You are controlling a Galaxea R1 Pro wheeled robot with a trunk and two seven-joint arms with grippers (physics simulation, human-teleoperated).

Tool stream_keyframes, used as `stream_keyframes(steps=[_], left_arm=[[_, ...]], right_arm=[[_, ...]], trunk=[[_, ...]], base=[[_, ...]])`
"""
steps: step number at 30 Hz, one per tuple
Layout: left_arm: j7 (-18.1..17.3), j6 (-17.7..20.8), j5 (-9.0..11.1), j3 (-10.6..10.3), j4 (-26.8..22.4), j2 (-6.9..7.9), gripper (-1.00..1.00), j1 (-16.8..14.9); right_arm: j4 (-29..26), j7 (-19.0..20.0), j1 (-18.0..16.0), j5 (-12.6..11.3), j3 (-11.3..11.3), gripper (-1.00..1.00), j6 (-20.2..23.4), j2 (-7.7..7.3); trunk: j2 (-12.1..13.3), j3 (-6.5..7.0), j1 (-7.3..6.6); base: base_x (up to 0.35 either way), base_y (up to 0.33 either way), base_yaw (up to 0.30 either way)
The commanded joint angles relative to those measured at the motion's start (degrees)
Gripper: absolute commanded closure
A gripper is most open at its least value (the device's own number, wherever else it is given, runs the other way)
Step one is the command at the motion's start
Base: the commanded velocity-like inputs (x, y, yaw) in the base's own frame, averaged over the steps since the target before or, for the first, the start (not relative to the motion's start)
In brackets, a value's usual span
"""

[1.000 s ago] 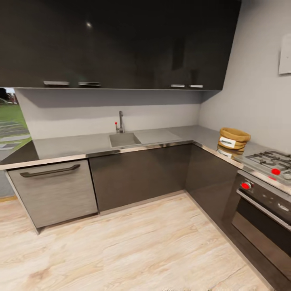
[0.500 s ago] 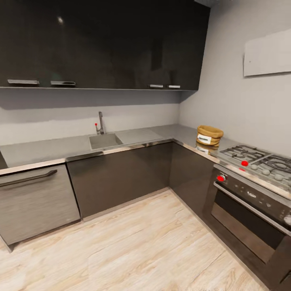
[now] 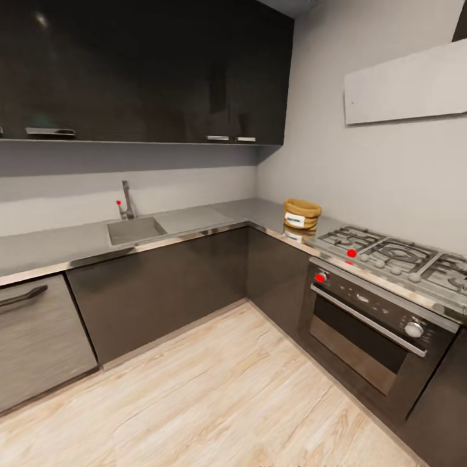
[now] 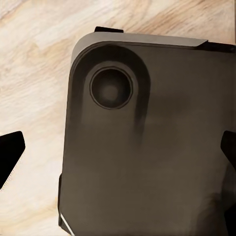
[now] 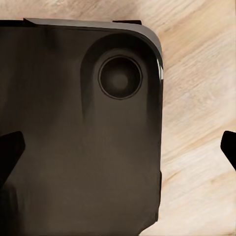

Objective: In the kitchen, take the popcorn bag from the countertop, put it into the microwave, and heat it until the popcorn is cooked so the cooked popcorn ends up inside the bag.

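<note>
You are facing the corner of the kitchen: glossy dark wall cabinets (image 3: 143,71) run above a grey wall, and the steel-grey L-shaped countertop (image 3: 58,246) wraps from the left run round to the right run. Pale wood plank floor (image 3: 214,395) spreads wide and open in front of you, from the cabinet fronts to the near edge of the head view. On the right run a built-in oven (image 3: 370,337) with a bar handle sits under a silver gas hob (image 3: 395,256) with black grates and mostly silver-grey knobs. A sink (image 3: 135,230) with its tap (image 3: 127,200) is set into the left run, and a grey drawer front (image 3: 35,337) with a dark handle stands at the far left.

The popcorn bag (image 3: 301,214) stands upright on the countertop near the corner, just beside the hob's far edge, its white label facing you (the lettering is too small to read).

In each wrist view the robot's dark base (image 4: 147,147) lies below, over the floor planks. The left gripper (image 4: 118,150) shows its two dark fingertips at opposite edges of the picture, spread wide, holding and touching nothing. The right gripper (image 5: 118,150) is likewise spread wide and empty
</note>
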Motion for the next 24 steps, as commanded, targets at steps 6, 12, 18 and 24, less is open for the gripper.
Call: stream_keyframes(steps=[6, 12, 18, 24], left_arm=[[-0.01, -0.07, 0.34, -0.05, 0.01, -0.03, -1.00, -0.01], [0.02, -0.30, 0.38, -0.06, 0.01, -0.01, -1.00, -0.01], [0.19, -0.31, 0.48, 0.01, 0.01, -0.01, -1.00, -0.01], [0.25, -0.31, 0.49, 0.03, -0.05, -0.01, -1.00, -0.01]], right_arm=[[0.02, 0.02, -0.01, -0.06, -0.03, -1.00, -0.20, -0.27], [0.08, 0.02, -0.01, -0.11, -0.03, -1.00, -0.21, -0.38], [0.06, 0.00, -0.01, -0.07, -0.03, -1.00, -0.21, -0.36], [0.03, 0.02, -0.01, -0.06, -0.03, -1.00, -0.21, -0.35]], trunk=[[-0.02, -0.04, 0.00], [-0.02, -0.04, 0.00], [-0.02, -0.04, 0.00], [-0.02, -0.04, 0.00]], base=[[0.000, 0.000, -0.290], [0.000, 0.000, -0.291], [0.000, 0.000, -0.291], [0.000, 0.000, -0.291]])
